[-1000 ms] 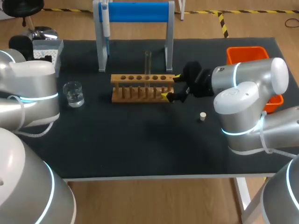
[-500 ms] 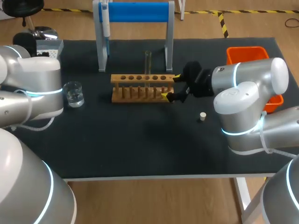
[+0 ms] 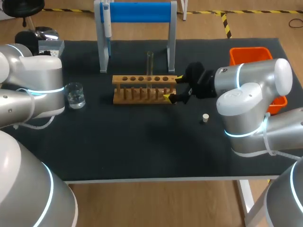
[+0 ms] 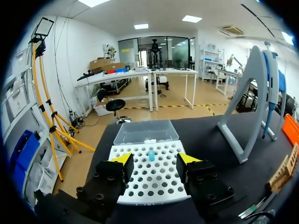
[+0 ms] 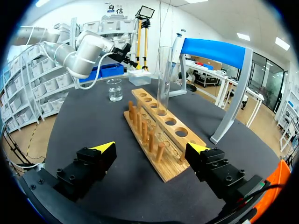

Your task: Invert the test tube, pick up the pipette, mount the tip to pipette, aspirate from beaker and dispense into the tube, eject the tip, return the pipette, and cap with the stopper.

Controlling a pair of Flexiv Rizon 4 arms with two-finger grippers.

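At the end of the wooden rack my right gripper hangs open and empty; the clear glass test tube stands upright in it, ready for filling. My open left gripper faces the white tip box.

Nothing on the worktop carries print that can be read (any marks on the pipette, beaker or tip box are too small to tell).

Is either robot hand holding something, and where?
Nothing. Both are open: left gripper facing the tip box, right gripper at the end of the rack.
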